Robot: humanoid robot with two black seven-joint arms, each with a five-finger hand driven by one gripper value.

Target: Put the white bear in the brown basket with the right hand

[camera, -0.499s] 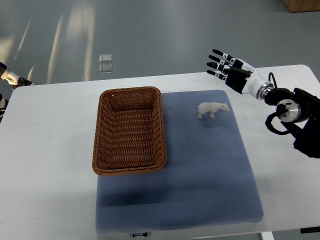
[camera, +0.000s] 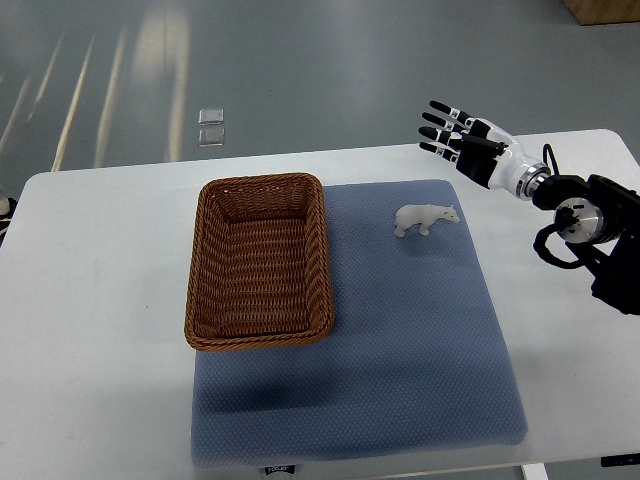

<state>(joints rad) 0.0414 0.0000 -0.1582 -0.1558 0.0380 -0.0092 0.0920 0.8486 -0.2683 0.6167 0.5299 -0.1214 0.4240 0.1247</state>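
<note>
A small white bear (camera: 425, 217) stands on the blue mat (camera: 400, 340), to the right of the brown wicker basket (camera: 195, 290), which holds nothing. My right hand (camera: 458, 136) hovers over the table's far edge, up and to the right of the bear and apart from it. Its fingers are spread, point left and hold nothing. Only a sliver of my left arm (camera: 4, 208) shows at the picture's left edge.
The white table (camera: 100, 260) carries the mat and basket. My right forearm with its black cables (camera: 585, 235) lies along the table's right side. Two small clear squares (camera: 211, 126) lie on the grey floor beyond the table.
My left hand has drawn back almost out of the picture at the left edge. The right hand has shifted slightly to the right. Bear and basket have not moved.
</note>
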